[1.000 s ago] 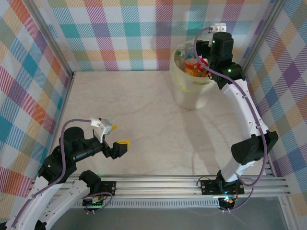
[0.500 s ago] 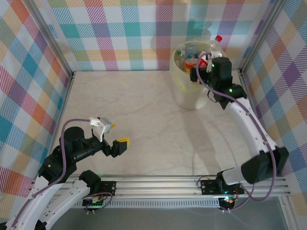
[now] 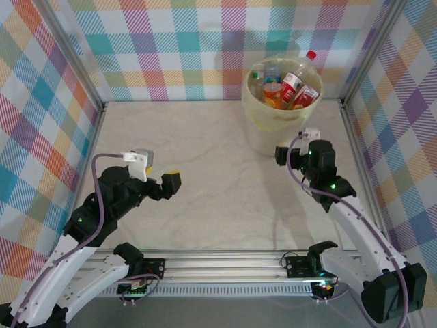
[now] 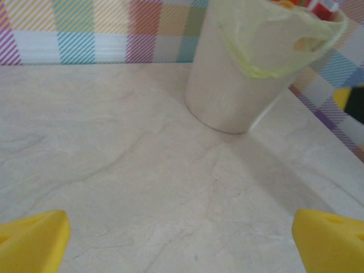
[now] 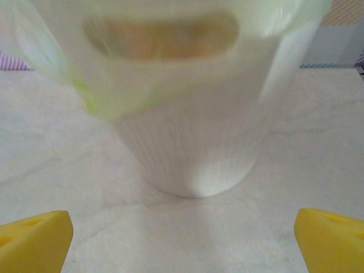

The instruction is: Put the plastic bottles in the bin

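- The bottles [image 3: 287, 89] stand packed inside the bin [image 3: 268, 137], with one red-capped bottle [image 3: 311, 55] poking above its rim on the far-right side.
- They look light, thin-walled and slick, likely to dent under a hard squeeze. A hold across the labelled middle or at the stiffer neck would suit best.
- The right pincer [image 3: 281, 156] hangs just in front of the bin, level with its upper half, spread wide with nothing in it.
- The left pincer [image 3: 171, 183] sits well left of the bin, toward the arm bases, also spread wide and empty.
- Checked walls [image 3: 171, 48] and a metal post [image 3: 371, 55] crowd the bin behind and to its right. The bare tabletop [image 3: 205, 150] left of and in front of it gives ample room.
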Motion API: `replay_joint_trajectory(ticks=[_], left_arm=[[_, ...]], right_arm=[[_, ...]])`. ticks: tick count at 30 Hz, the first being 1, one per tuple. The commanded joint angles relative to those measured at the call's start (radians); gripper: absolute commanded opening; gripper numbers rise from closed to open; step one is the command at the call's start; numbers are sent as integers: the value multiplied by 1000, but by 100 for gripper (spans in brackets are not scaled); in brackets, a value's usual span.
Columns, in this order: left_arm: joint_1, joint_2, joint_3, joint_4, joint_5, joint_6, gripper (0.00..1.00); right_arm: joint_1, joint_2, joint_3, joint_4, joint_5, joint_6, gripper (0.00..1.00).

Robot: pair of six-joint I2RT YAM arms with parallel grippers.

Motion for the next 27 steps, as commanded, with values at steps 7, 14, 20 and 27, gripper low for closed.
replay_joint_trajectory(ticks=[7, 14, 20, 27], left_arm=[[11, 6, -123, 136, -227, -1, 100], [12, 58, -236, 239, -344, -2, 100], [13, 125, -348, 420, -416, 125, 100], [45, 235, -460, 661, -415, 223, 100]], right_arm=[[-7, 15, -124, 225, 202, -18, 100], [-45, 49, -230, 325, 185, -130, 100], [-113, 47, -329, 426, 129, -143, 100], [-157, 85, -441, 591, 112, -151, 100]])
